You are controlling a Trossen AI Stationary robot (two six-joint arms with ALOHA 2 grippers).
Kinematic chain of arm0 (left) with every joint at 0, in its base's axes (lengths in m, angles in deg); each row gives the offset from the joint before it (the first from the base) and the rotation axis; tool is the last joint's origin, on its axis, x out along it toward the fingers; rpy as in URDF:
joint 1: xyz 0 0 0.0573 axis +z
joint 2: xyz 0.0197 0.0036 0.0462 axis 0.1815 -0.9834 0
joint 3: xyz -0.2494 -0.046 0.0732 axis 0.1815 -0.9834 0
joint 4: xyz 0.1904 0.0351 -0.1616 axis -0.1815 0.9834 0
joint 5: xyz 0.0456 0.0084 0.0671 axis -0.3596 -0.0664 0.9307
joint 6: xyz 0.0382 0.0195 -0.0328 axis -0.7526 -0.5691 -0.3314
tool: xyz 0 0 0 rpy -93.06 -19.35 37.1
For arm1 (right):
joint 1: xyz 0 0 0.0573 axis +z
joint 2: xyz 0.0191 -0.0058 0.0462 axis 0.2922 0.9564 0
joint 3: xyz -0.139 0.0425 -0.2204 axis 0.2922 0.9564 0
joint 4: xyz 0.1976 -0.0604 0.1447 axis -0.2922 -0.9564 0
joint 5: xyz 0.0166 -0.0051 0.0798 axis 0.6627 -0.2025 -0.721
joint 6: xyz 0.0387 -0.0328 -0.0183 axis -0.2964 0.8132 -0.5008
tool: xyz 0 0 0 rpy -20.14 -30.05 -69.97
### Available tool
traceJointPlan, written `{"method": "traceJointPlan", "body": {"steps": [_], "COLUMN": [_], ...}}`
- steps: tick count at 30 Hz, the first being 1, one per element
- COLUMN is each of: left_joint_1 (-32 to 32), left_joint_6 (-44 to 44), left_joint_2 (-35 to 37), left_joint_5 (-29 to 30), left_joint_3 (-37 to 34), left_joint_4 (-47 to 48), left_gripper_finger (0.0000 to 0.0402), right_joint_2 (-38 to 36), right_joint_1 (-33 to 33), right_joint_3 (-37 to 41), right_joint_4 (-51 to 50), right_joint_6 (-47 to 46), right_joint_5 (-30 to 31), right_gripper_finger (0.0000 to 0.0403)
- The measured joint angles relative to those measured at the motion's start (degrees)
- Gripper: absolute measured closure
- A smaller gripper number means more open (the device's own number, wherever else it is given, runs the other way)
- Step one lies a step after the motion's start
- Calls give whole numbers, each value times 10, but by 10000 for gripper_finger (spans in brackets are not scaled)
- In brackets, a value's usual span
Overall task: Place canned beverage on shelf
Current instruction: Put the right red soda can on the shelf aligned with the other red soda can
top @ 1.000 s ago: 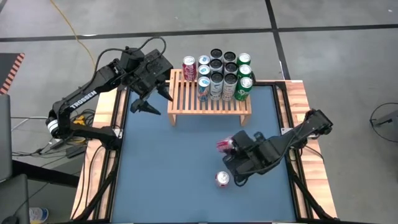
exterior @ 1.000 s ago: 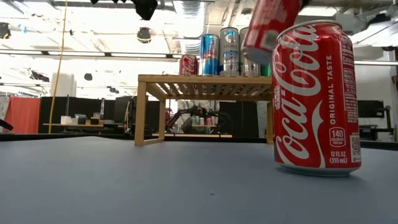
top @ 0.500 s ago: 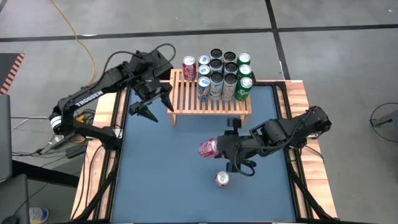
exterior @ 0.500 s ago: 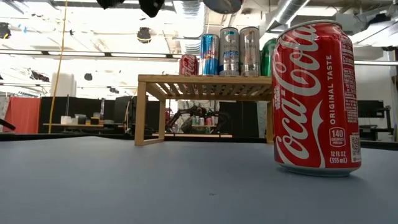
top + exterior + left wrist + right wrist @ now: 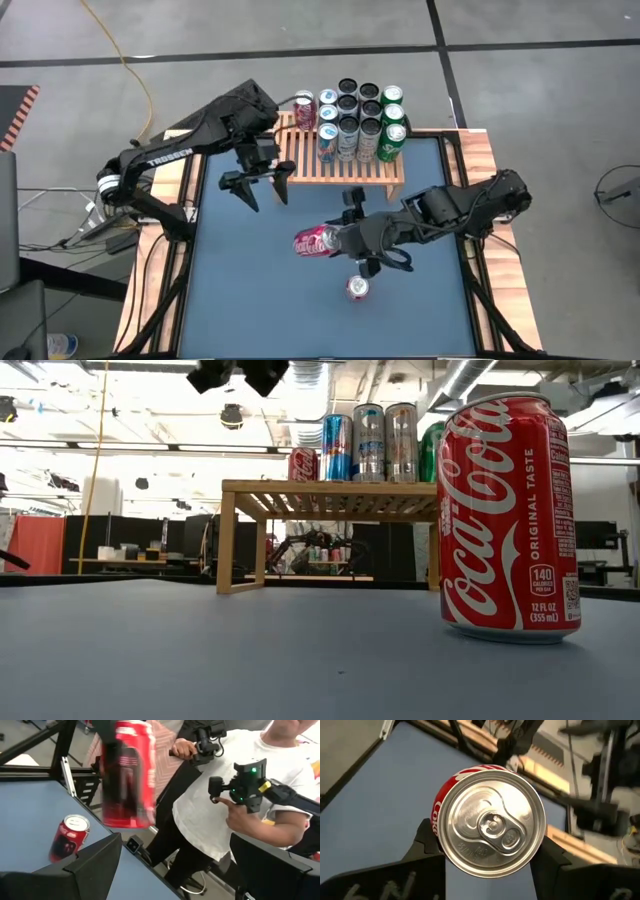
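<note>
Gripping a Coca-Cola can [image 5: 316,242] sideways, right hand [image 5: 338,240] hangs above table [image 5: 240,290].

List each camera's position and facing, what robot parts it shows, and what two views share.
High: overhead, straight down; both arms, shelf, right gripper holding a red can.
Low: tabletop height, level across; standing Coke can.
Left wrist: past the open left gripper; a person behind.
Right wrist: onto the held can's top.
Shared: left wrist and high show both red cans.

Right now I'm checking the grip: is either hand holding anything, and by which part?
The right hand holds a red cola can by its side wall, fingers on opposite sides, the can lying sideways above the table. The left hand is open and holds nothing.
</note>
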Motion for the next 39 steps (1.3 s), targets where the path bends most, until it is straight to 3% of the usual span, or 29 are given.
{"method": "traceJointPlan", "body": {"steps": [11,19,39], "left_joint_1": [-58,-86,-135], "left_joint_6": [111,198,260], "left_joint_2": [-26,-34,-62], "left_joint_5": [17,14,45], "left_joint_3": [0,0,0], "left_joint_4": [-169,-262,-296], "left_gripper_finger": [42,42,42], "right_joint_2": [0,8,10], "right_joint_1": [-11,-23,-45], "right_joint_3": [0,0,11], "right_joint_4": [68,110,110], "right_joint_6": [75,106,124], "right_joint_5": [-3,-81,-124], "right_gripper_finger": [252,252,252]}}
